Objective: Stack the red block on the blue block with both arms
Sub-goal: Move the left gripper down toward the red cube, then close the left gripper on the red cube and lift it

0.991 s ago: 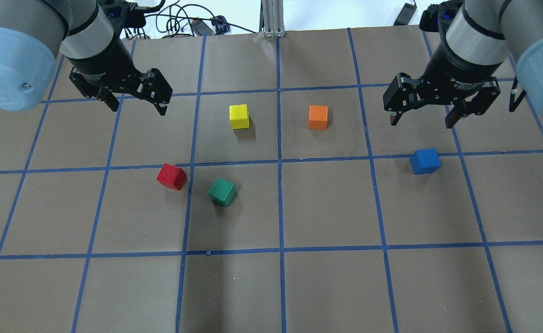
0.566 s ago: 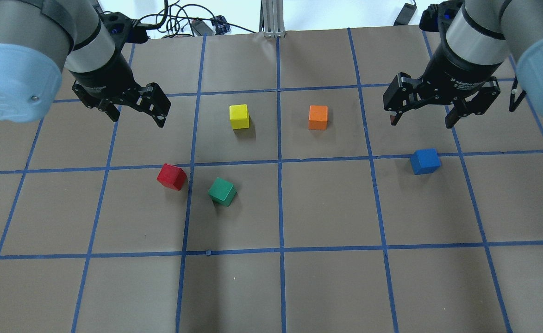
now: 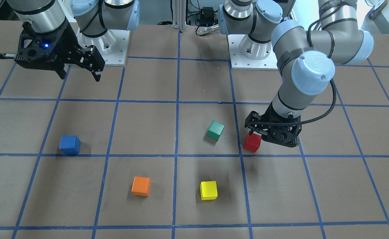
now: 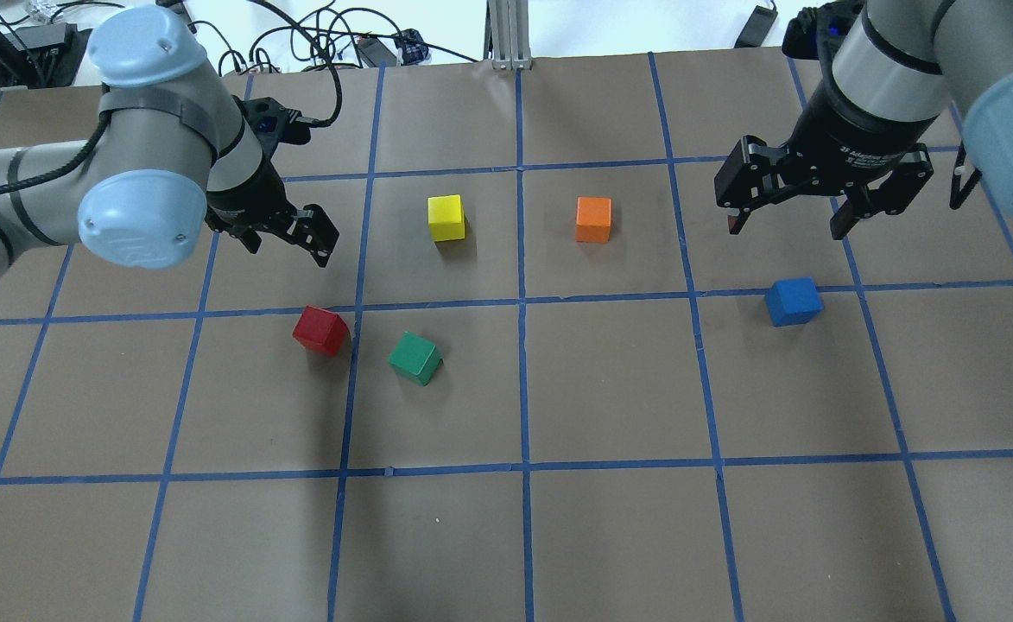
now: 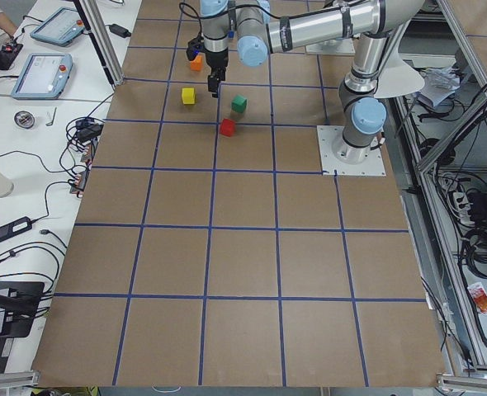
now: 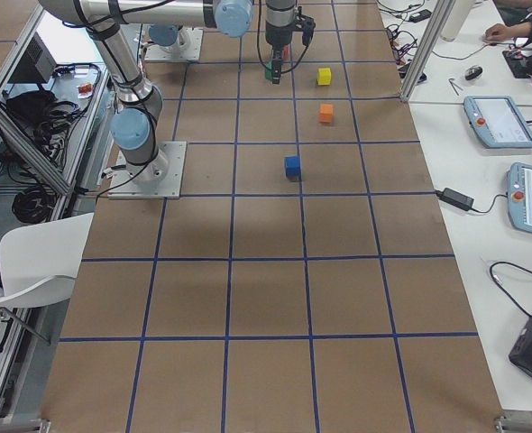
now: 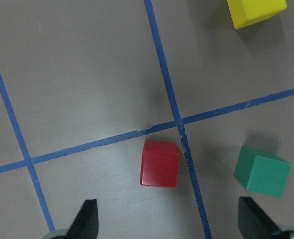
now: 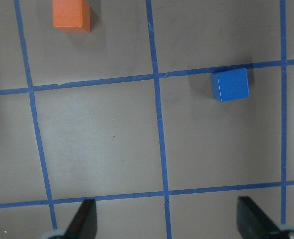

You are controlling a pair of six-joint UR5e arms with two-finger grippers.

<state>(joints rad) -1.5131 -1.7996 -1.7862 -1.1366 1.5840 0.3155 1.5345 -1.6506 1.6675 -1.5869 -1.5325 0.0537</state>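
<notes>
The red block [image 4: 320, 330] lies on the brown table left of centre, turned a little off the grid lines. My left gripper [image 4: 290, 250] is open and empty and hovers above the table, just beyond the block. In the left wrist view the red block [image 7: 160, 163] sits ahead of the gap between the two fingertips [image 7: 85, 219]. The blue block [image 4: 793, 301] lies on the right side by a blue tape line. My right gripper [image 4: 787, 229] is open and empty and hangs high beyond it. The right wrist view shows the blue block [image 8: 230, 84] far below.
A green cube [image 4: 415, 358] lies close to the right of the red block. A yellow cube [image 4: 446, 218] and an orange cube [image 4: 593, 219] lie farther back near the middle. Blue tape lines grid the table [image 4: 610, 536].
My left arm has swung down and forward, and its gripper is lower and closer to the red block. The right arm and all the cubes have not moved.
</notes>
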